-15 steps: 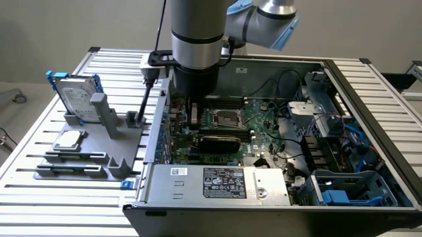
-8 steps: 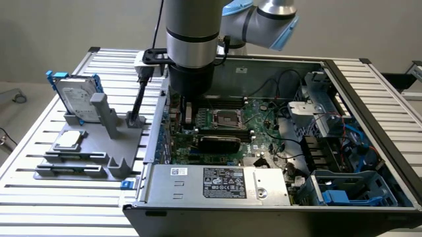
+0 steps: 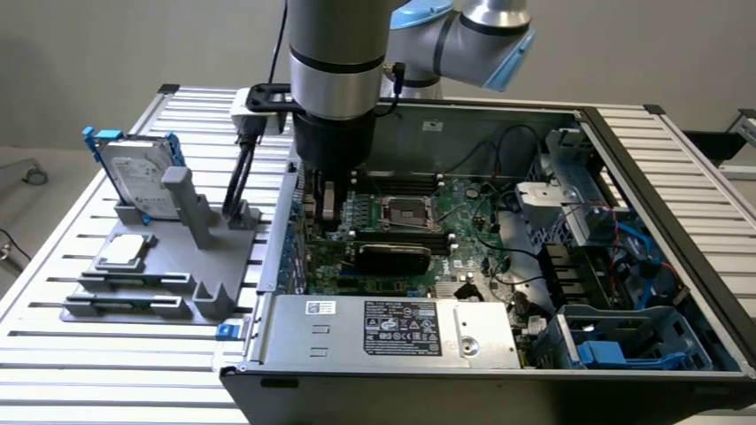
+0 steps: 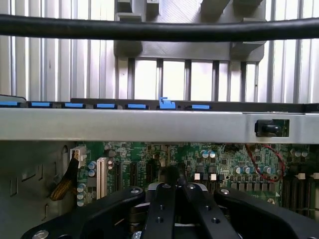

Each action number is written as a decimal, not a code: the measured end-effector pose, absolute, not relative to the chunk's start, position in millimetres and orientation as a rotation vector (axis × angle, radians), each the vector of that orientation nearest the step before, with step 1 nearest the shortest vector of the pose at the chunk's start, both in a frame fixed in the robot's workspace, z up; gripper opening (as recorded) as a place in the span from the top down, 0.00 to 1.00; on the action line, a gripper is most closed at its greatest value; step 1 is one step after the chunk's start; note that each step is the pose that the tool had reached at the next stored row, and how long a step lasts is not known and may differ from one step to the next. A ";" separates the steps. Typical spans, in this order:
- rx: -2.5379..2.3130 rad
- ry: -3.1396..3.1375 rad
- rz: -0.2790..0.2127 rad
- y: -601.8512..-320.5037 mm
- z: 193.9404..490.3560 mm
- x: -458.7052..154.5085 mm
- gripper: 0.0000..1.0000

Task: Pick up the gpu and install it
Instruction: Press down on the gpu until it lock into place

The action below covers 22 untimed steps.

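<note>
Two fingers of the hand [image 4: 171, 175] are pressed together, gripping nothing I can make out, low over the motherboard [image 3: 473, 221] by the case's rear wall [image 4: 149, 124]. What seems the gpu [image 3: 392, 256] stands seated just beside, towards the power supply [image 3: 390, 328], its long axis running away from that wall.

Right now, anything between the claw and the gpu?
Nothing visible. The shut claw hangs over the motherboard inside the open case; the gpu sits on the board close by, no cable crossing between.
</note>
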State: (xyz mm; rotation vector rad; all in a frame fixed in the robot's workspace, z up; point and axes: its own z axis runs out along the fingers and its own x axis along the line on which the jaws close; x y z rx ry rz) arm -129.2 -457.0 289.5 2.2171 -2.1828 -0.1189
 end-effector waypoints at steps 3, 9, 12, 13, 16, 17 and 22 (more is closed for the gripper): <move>2.214 -2.180 -0.124 -457.1 290.3 -131.6 0.89; 2.207 -2.173 -0.122 -457.7 292.1 -135.5 0.89; 2.204 -2.171 -0.123 -458.2 294.7 -135.8 0.89; 2.203 -2.170 -0.124 -458.4 295.4 -135.9 0.89; 2.200 -2.168 -0.125 -459.1 296.5 -136.5 0.89; 2.199 -2.167 -0.124 -459.4 296.5 -136.7 0.89; 2.192 -2.161 -0.129 -460.4 297.4 -138.3 0.89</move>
